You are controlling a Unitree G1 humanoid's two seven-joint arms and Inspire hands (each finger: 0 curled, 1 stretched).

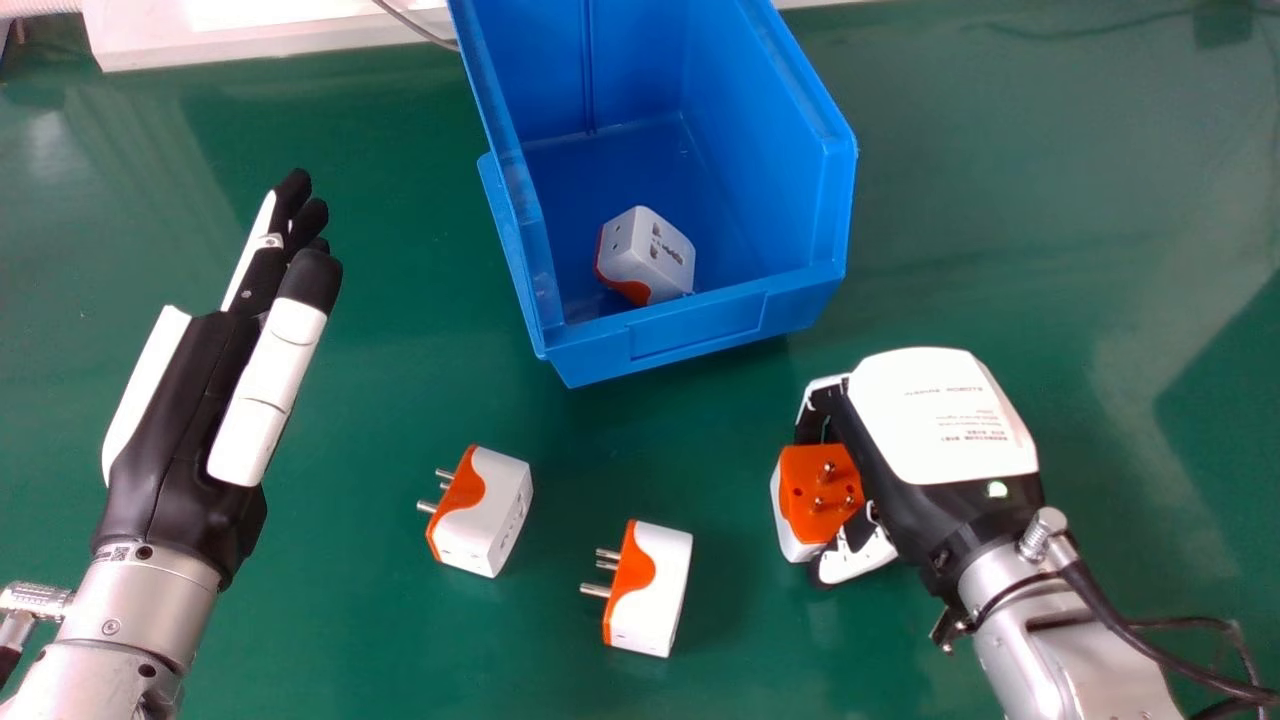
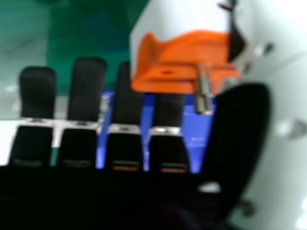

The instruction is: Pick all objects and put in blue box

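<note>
In blue box [image 1: 600, 360]: one adapter [image 1: 648, 250]. My right hand [image 1: 930, 415] pinches a second adapter [image 1: 815, 488]. Outstanding on table [image 1: 350, 630]: third adapter [image 1: 502, 505], fourth adapter [image 1: 660, 590].

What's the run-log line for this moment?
right robot hand: holding plug adapter | left robot hand: open | blue box: one adapter inside | green table: two adapters

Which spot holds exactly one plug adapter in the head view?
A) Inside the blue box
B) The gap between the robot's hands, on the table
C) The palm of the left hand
A: a single white and orange adapter lies inside the blue box, near its front wall.
</note>
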